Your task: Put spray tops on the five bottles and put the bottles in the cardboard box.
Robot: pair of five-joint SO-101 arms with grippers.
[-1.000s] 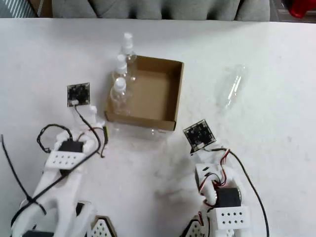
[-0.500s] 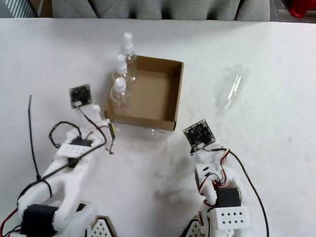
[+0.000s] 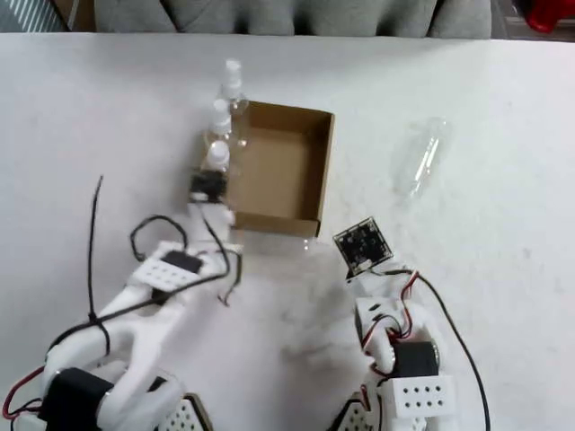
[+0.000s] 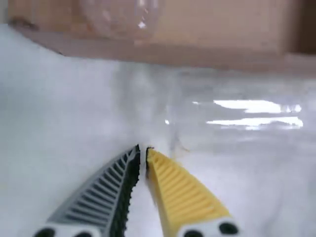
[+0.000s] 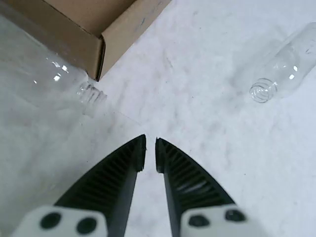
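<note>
The cardboard box (image 3: 296, 211) stands open at mid table. Three clear bottles with white spray tops (image 3: 220, 115) stand in a row along its left wall. A topless clear bottle (image 4: 242, 121) lies along the box's front wall (image 4: 207, 29); its threaded neck (image 5: 91, 94) sits by the box corner (image 5: 101, 54). Another topless bottle (image 3: 422, 157) lies to the right of the box, its open mouth (image 5: 260, 90) facing my right gripper. My left gripper (image 4: 143, 149) is shut and empty just above the table, short of the lying bottle. My right gripper (image 5: 150, 141) is shut, empty, between both topless bottles.
The left arm's wrist camera (image 3: 208, 186) hangs over the box's front-left corner, close to the nearest capped bottle (image 3: 216, 154). The right arm (image 3: 395, 341) sits near the front edge. A grey sofa (image 3: 287, 13) lines the far side.
My left arm has swung right and forward, from the open table left of the box to its front-left corner. The right arm and all bottles have stayed put.
</note>
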